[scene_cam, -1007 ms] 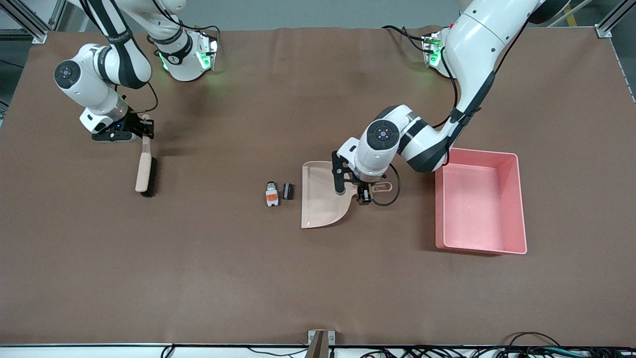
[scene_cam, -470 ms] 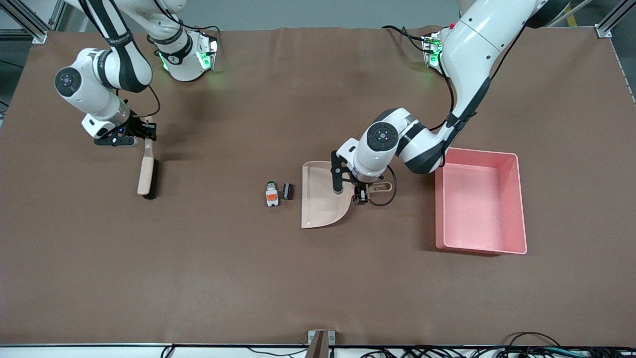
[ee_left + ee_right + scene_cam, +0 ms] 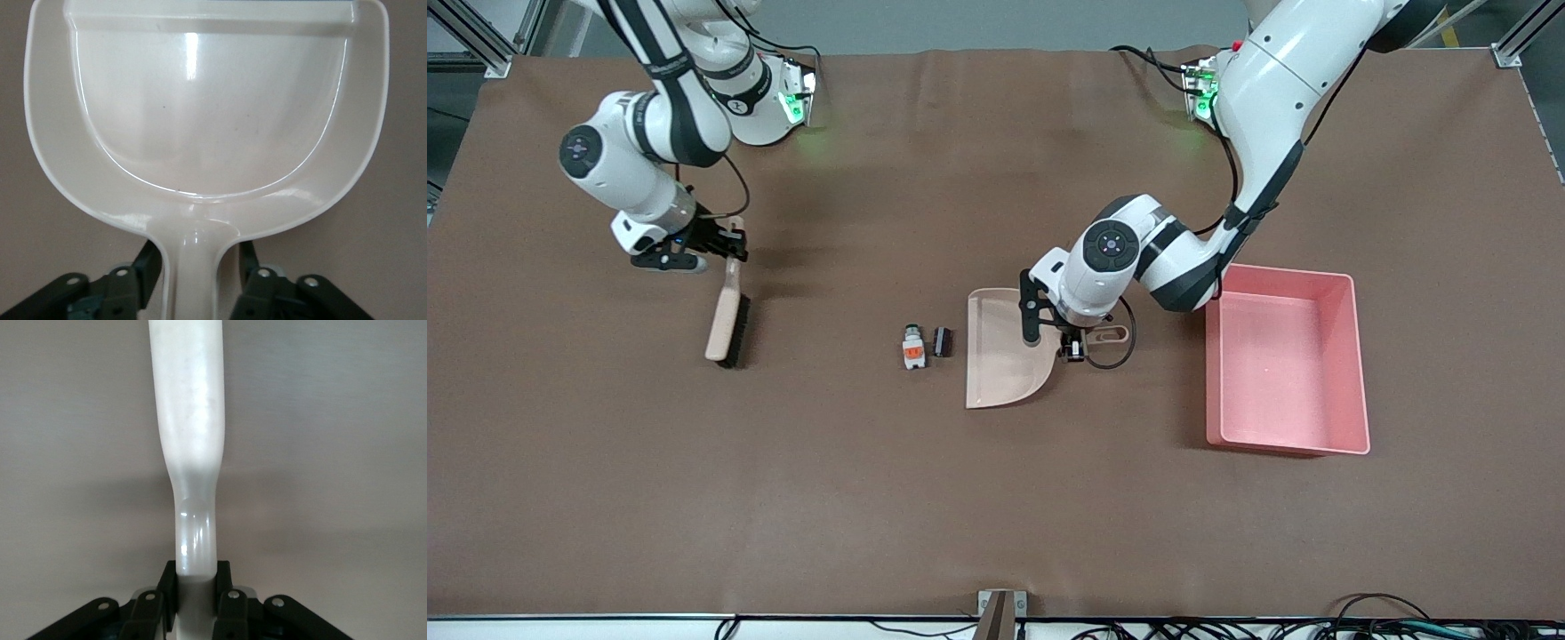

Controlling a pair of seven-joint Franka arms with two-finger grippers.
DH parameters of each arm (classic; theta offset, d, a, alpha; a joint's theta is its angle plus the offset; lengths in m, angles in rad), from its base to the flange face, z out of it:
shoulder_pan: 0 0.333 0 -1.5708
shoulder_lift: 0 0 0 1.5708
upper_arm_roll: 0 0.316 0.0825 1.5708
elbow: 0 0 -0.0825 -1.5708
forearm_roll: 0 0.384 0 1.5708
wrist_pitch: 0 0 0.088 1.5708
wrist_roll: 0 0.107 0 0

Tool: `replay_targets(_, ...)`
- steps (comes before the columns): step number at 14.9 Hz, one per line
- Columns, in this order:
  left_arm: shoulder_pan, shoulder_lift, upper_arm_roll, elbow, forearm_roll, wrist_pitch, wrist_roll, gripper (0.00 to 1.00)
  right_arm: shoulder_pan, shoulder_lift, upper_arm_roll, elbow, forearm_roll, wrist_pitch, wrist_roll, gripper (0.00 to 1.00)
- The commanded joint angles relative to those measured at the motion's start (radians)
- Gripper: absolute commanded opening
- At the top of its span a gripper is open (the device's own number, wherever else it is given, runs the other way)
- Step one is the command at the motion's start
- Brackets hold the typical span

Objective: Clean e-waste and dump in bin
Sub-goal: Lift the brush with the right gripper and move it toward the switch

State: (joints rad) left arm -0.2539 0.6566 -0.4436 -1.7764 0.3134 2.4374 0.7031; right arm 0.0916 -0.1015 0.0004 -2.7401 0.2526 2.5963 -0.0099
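Observation:
The e-waste lies mid-table: a white-grey part with an orange patch [image 3: 911, 348] and a small black block [image 3: 941, 341] beside it. The beige dustpan [image 3: 999, 351] lies next to the block, its mouth toward it. My left gripper [image 3: 1073, 345] is open, its fingers on either side of the dustpan's handle [image 3: 193, 267], a gap showing at one finger. My right gripper [image 3: 729, 244] is shut on the handle of a beige brush [image 3: 726, 324] with dark bristles, toward the right arm's end. The brush handle runs down the middle of the right wrist view [image 3: 189, 427]. The pink bin [image 3: 1352, 356] stands beside the dustpan's handle end.
The brown table mat [image 3: 996, 516] runs bare from the e-waste to the front camera's edge. A black cable [image 3: 1116, 360] loops from the left wrist beside the dustpan handle. A metal bracket [image 3: 1000, 609] sits at the table's near edge.
My right arm has carried the brush toward the e-waste, along the table toward the left arm's end. My left gripper shifted slightly at the dustpan handle. The dustpan and e-waste have not moved.

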Motion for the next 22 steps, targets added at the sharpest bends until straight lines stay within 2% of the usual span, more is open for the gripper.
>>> replay_targets(1, 0.004, -0.003, -0.004, -0.008, 0.018, 0.015, 0.006, 0.35, 0.084, -0.012, -0.005, 0.043, 0.024, -0.005, 0.106, 0.0)
replay_targets(4, 0.005, -0.003, -0.004, -0.006, 0.026, 0.015, 0.006, 0.27, 0.221, 0.034, -0.005, 0.109, 0.025, -0.005, 0.305, 0.0)
replay_targets(7, 0.005, -0.003, -0.004, 0.0, 0.026, 0.012, 0.007, 0.2, 0.335, 0.126, -0.007, 0.175, 0.025, 0.013, 0.441, 0.0)
replay_targets(13, 0.002, -0.005, -0.004, 0.028, 0.064, -0.015, 0.006, 0.06, 0.413, 0.183, -0.007, 0.244, 0.027, 0.001, 0.525, 0.0)
replay_targets(17, 0.001, 0.001, -0.003, 0.041, 0.064, -0.017, 0.004, 0.04, 0.473, 0.219, -0.007, 0.29, 0.025, 0.005, 0.593, 0.0)
replay_targets(22, -0.03, 0.024, 0.002, 0.107, 0.075, -0.164, 0.003, 0.04, 0.566, 0.331, -0.007, 0.396, 0.024, 0.008, 0.679, 0.0)
